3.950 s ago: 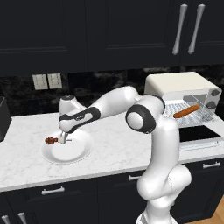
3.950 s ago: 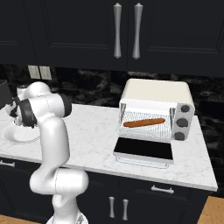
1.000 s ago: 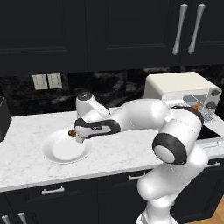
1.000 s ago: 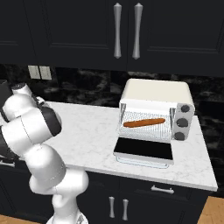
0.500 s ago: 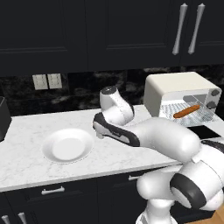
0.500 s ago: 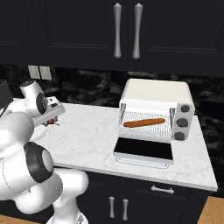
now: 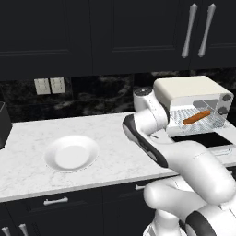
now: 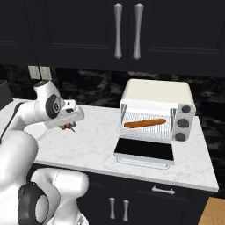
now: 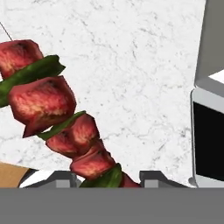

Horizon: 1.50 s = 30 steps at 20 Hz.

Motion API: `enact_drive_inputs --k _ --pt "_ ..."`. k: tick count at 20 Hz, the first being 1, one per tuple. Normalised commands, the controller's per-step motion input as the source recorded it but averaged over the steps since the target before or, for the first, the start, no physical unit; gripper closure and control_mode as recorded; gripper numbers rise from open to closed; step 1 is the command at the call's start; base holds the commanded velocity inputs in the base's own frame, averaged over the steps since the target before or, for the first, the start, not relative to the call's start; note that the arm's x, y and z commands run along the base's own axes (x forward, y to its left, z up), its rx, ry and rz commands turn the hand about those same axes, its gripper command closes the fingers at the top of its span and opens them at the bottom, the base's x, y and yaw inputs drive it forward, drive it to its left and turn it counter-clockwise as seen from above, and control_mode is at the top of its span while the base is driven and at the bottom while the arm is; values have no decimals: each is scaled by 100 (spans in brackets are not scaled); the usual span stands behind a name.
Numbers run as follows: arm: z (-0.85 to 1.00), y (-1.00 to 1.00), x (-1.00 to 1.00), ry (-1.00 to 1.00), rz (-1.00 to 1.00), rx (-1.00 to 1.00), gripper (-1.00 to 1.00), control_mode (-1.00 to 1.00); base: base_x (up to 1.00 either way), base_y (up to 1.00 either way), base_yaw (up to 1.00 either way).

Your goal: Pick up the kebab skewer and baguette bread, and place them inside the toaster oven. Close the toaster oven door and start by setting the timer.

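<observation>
Skewer gripped over the table, loaf in the open oven

Fingers [image 9: 107,177] are clamped on the lower end of the kebab skewer [image 9: 52,109], whose red-brown meat chunks and green pieces run up and to the left in the hand view. In the right base view the skewer [image 8: 68,127] shows as a small dark lump under the hand, held above the white marble table [image 8: 92,145], left of the toaster oven [image 8: 156,110] and apart from it. In the left base view the arm bends across the middle of the table [image 7: 27,152].

Baguette bread [image 8: 145,123] lies lengthwise on the wire rack inside the cream oven. The toaster oven door [image 8: 144,150] is folded down flat in front of it, dark glass facing up. Three knobs [image 8: 183,123] sit on the oven's right side.

White plate [image 7: 71,153] rests on the left part of the table, well apart from the oven. Dark cabinets [image 8: 127,30] with long pale handles hang above.
</observation>
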Motion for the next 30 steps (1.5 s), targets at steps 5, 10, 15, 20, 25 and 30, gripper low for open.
enact_drive_inputs --k 5,10,15,20,25,30 --pt "26 -100 -21 0 -44 0 100 -100 0 0 0" --pt "19 -100 -6 0 -42 0 100 -100 0 0 0" --pt "22 -100 0 1 -40 0 100 -100 0 0 0" --pt "8 -100 0 0 -37 0 100 -100 0 0 0" --pt "1 -84 9 -6 -18 0 100 -100 0 0 0" --pt "3 -40 21 -9 0 2 100 -100 0 0 0"
